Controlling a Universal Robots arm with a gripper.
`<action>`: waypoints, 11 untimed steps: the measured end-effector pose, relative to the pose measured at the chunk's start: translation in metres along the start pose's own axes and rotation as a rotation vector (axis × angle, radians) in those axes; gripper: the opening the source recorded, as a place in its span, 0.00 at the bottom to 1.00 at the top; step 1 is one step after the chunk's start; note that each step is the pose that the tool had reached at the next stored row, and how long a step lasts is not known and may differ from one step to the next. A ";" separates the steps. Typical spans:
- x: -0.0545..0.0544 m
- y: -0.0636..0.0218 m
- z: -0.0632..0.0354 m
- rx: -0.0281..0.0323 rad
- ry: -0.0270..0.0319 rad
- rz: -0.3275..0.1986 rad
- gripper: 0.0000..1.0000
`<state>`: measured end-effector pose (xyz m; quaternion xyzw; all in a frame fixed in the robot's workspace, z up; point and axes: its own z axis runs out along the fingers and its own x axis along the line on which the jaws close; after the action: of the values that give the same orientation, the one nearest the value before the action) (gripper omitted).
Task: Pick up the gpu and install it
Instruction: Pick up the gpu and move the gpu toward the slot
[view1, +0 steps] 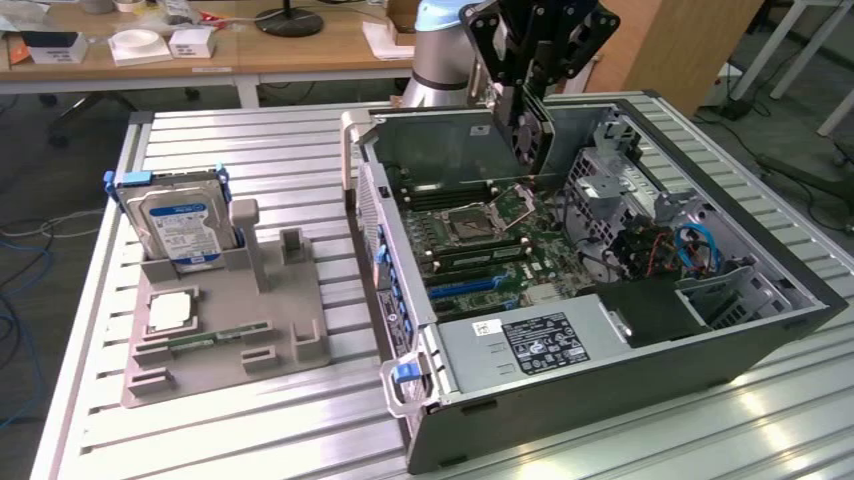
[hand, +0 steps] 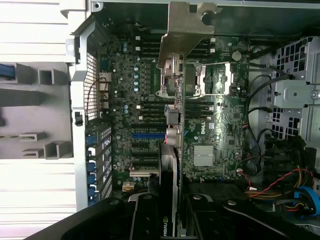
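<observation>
Exterior view: gpu (view1: 527, 130) hanging edge-down within open case (view1: 747, 300), over motherboard (view1: 487, 240), near the far wall.
Fingers (hand: 145, 220): pinching gpu from both faces.
Room: free space around the processor socket (view1: 487, 212); drive cage (view1: 607, 190) and tangled cables (view1: 694, 250) toward exterior view's right.
Surroundings: hard drive (view1: 180, 215) upright in grey plastic fixture (view1: 267, 330), well apart on ribbed aluminium counter (view1: 240, 140).
Materials: silver bracket (hand: 187, 30), black shroud, green board.
</observation>
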<state>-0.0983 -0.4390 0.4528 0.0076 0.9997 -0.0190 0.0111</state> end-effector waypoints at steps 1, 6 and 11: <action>-0.001 0.0000 0.0000 0.0000 0.0000 0.000 0.27; -0.006 0.0001 0.0001 -0.0003 0.0000 0.000 0.27; -0.010 0.0001 0.0003 -0.0004 -0.0001 0.000 0.27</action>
<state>-0.0882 -0.4390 0.4528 0.0076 0.9997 -0.0188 0.0111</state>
